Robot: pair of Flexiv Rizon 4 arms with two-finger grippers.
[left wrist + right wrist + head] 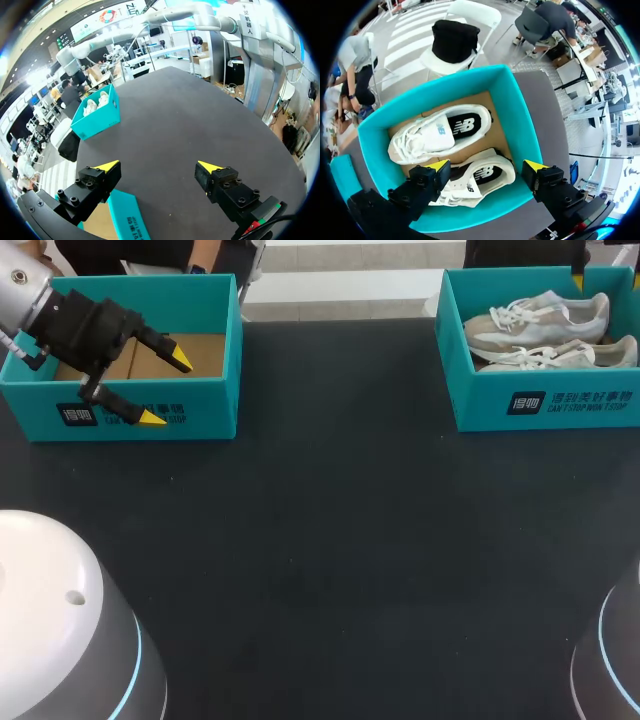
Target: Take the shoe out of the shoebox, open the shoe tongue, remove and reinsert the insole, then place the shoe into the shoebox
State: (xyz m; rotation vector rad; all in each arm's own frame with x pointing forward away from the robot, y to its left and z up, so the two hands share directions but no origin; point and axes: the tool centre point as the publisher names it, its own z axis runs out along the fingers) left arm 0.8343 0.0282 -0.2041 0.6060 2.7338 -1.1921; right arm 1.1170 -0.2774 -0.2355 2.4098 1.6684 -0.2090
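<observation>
Shoes, two of them [548,315] [560,356], lie side by side in the teal shoebox [545,405] at the desk's far right corner, each upright with its long axis running along the far edge; in my right wrist view the openings and printed insoles face up toward the camera. My right hand [485,172] hangs directly above that box with its fingers wide apart, holding nothing, the yellow tips straddling the nearer shoe [475,182] across its length; the other shoe [437,132] lies just beyond it toward the box's far wall. In the head view only a trace of that arm shows at the far right edge. My left hand [160,388] sits over the second teal box [130,415] at the far left corner, fingers also spread and empty, one tip inside over the bare cardboard floor and one outside the front wall. By my judgement the right arm is the nearer one by far, the left being well apart across the whole width of the desk [330,540]. With both shoes boxed, this scene would fit a shoe waiting to be lifted out just as well as one laid back in after the insole work, and I cannot tell which. The box walls stand close around the shoes, while the dark middle of the desk offers broad open room.
</observation>
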